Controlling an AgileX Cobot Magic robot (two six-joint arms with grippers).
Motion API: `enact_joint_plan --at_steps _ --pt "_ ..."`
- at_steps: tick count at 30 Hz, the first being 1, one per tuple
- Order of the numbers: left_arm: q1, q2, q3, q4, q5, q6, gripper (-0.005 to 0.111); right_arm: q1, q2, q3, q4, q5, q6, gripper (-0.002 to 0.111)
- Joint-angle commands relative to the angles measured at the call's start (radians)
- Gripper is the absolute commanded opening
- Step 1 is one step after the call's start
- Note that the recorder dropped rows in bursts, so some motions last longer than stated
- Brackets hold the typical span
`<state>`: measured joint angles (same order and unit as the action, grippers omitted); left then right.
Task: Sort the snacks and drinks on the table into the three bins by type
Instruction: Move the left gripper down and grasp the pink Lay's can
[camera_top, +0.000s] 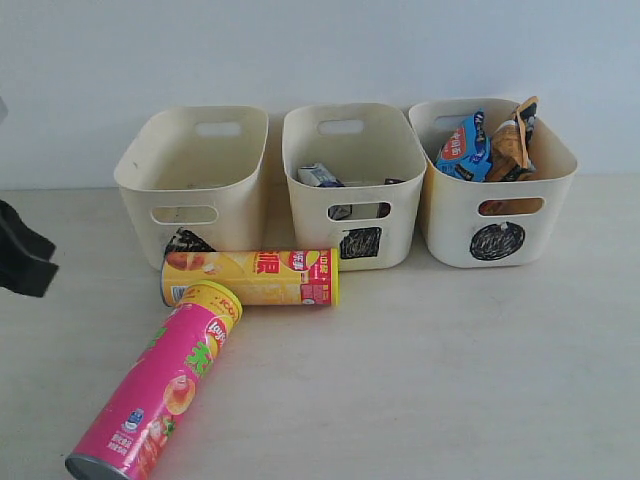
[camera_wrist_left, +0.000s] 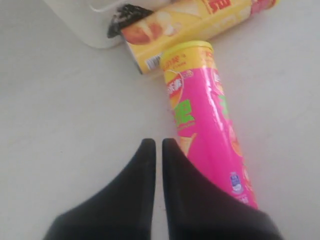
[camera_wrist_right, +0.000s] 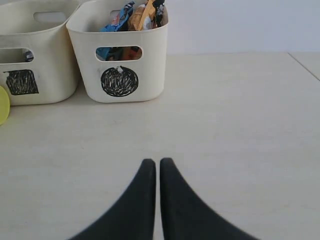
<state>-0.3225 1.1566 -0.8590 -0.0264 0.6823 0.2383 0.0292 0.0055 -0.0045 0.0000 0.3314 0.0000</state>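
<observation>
The pink chip tube (camera_top: 160, 385) lies slantwise on the table (camera_top: 450, 380), its yellow lid touching the yellow Lay's tube (camera_top: 250, 277). That tube lies across the front of the triangle bin (camera_top: 195, 165) and the square bin (camera_top: 352, 150). A blue-and-white carton (camera_top: 320, 175) sits in the square bin; the purple carton is not clearly visible. The circle bin (camera_top: 495, 195) holds the blue bag (camera_top: 463, 148) and the orange bag (camera_top: 512, 140). My left gripper (camera_wrist_left: 158, 142) is shut and empty, high above the table, left of the pink tube (camera_wrist_left: 210, 120). My right gripper (camera_wrist_right: 158, 162) is shut and empty, well in front of the circle bin (camera_wrist_right: 120, 50).
The left arm's dark end (camera_top: 22, 255) shows at the left edge of the exterior view. A pale wall stands behind the bins. Bare table (camera_wrist_right: 235, 125) stretches in front of the circle bin and to its right. The triangle bin looks empty inside.
</observation>
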Motion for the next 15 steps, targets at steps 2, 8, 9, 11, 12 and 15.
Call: enact_joint_plan --at_steps 2,8,9,11,12,15 --pt "-0.066 0.098 -0.032 -0.022 0.06 0.002 0.005 0.002 -0.005 0.005 -0.007 -0.008 0.0 0.0" --pt "-0.097 0.208 -0.032 -0.025 0.082 0.007 0.046 0.002 -0.005 0.005 -0.007 -0.008 0.0 0.0" --pt "-0.097 0.225 -0.032 -0.044 0.082 0.007 0.057 0.002 -0.005 0.005 -0.007 -0.008 0.0 0.0" --pt "-0.097 0.253 -0.032 -0.083 0.075 0.007 0.077 0.002 -0.005 0.005 -0.007 -0.008 0.0 0.0" --pt "-0.097 0.267 -0.032 -0.1 0.073 0.007 0.087 0.002 -0.005 0.005 -0.007 -0.008 0.0 0.0" --pt "-0.097 0.307 -0.039 -0.124 0.07 0.048 0.101 0.002 -0.005 0.005 -0.007 -0.008 0.0 0.0"
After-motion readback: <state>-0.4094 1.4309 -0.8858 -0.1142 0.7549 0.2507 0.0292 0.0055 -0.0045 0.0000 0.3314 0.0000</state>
